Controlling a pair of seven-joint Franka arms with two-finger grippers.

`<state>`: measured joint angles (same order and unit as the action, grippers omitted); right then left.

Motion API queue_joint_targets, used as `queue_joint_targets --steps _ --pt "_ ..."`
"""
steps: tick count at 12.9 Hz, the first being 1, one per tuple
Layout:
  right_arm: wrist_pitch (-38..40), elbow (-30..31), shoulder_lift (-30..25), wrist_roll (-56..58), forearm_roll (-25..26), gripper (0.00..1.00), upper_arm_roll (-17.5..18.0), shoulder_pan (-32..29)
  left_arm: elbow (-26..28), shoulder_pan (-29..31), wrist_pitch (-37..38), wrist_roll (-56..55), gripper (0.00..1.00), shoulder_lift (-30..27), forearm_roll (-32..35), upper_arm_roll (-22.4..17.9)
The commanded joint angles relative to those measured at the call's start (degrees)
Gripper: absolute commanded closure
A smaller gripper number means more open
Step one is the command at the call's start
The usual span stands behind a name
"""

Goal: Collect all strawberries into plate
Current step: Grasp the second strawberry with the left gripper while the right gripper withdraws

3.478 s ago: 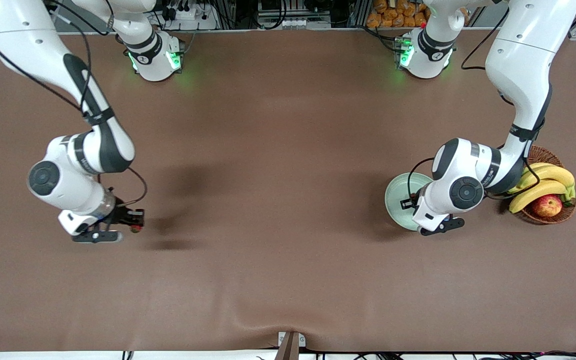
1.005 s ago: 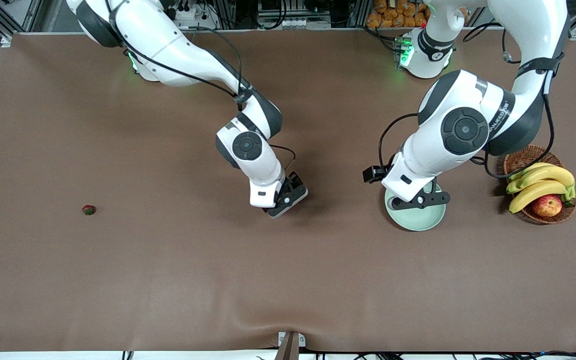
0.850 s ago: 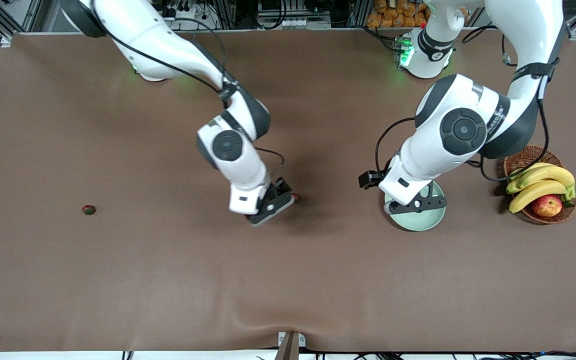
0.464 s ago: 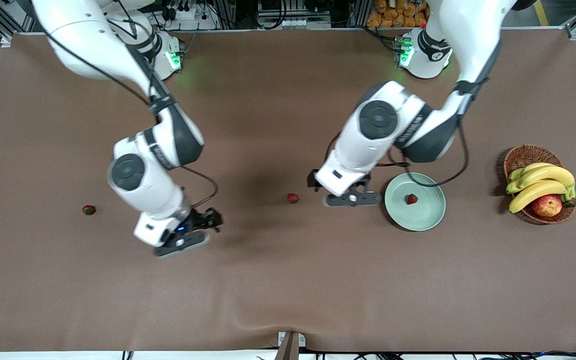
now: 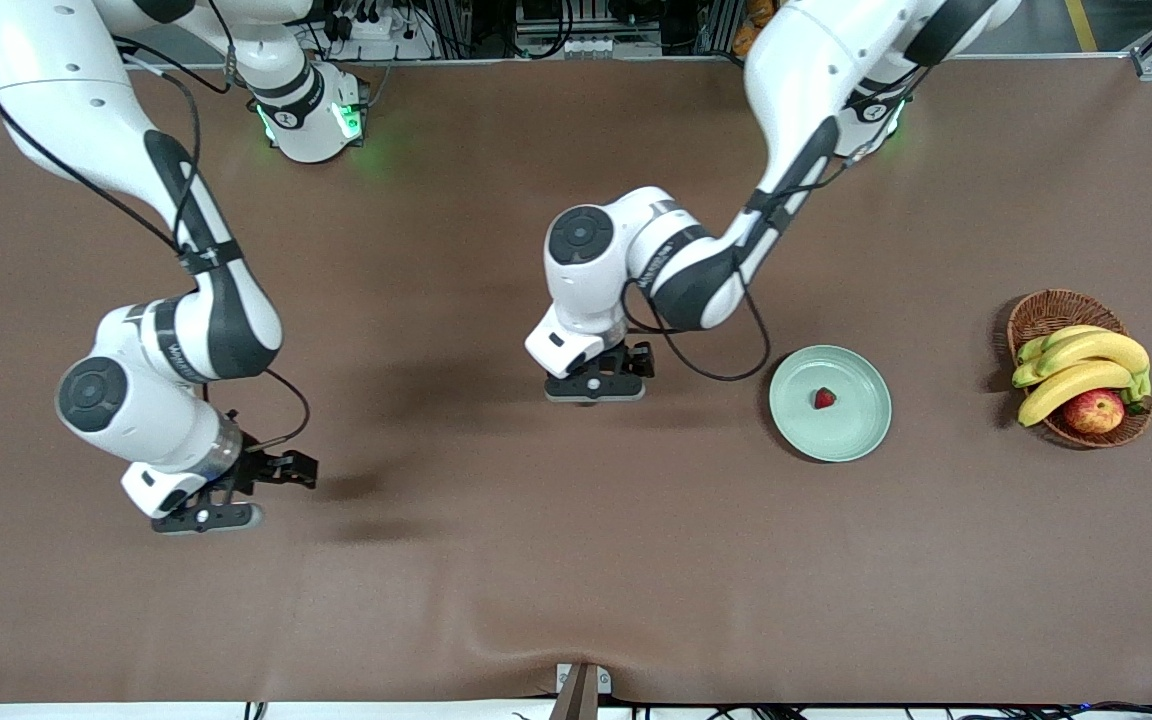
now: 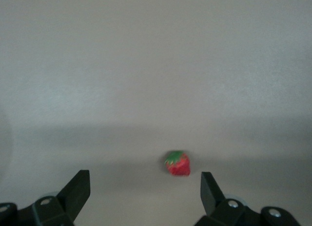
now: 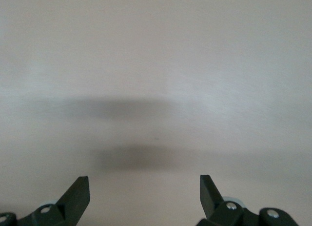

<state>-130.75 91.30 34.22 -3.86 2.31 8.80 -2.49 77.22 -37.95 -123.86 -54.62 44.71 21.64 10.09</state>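
One strawberry (image 5: 824, 398) lies in the pale green plate (image 5: 858, 428) toward the left arm's end of the table. A second strawberry (image 6: 178, 163) rests on the table under my left gripper (image 6: 145, 179), between its open fingers and closer to one fingertip (image 6: 208, 183). From the front, that left gripper (image 5: 596, 385) hangs over the table's middle and hides this berry. My right gripper (image 5: 206, 517) hangs open over the right arm's end of the table. The right wrist view has only bare cloth between the open right gripper's (image 7: 144, 179) fingers.
A brown wicker basket (image 5: 1048, 312) with bananas (image 5: 1081, 365) and an apple (image 5: 1094, 411) stands beside the plate, at the left arm's end. The brown cloth has a ridge (image 5: 496, 610) near the front edge.
The left arm swung from over the plate to the table's middle, uncovering a strawberry in the plate. The right arm left a strawberry in the middle and swung back toward its own end.
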Motion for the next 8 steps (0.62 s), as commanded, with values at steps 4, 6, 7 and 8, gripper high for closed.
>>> queue_joint_targets --steps 4,6,7,8 --pt "1.4 7.6 -4.6 -0.2 0.9 0.00 1.0 -9.5 -2.9 -2.4 -7.0 -5.7 0.00 6.0 1.2 -3.3" --pt "3.1 7.8 -4.5 0.0 0.9 0.00 0.8 -12.0 -2.9 -2.5 -7.0 -5.9 0.07 7.2 1.1 -3.3" --pt "3.7 8.4 -4.4 0.1 1.6 0.00 0.7 -12.9 -2.8 -2.8 -7.0 -6.1 0.15 7.6 1.0 -3.2" --pt "3.6 9.2 -4.4 0.2 3.7 0.00 0.7 -13.8 -2.9 -3.1 -7.1 -6.1 0.16 7.9 1.0 -3.2"
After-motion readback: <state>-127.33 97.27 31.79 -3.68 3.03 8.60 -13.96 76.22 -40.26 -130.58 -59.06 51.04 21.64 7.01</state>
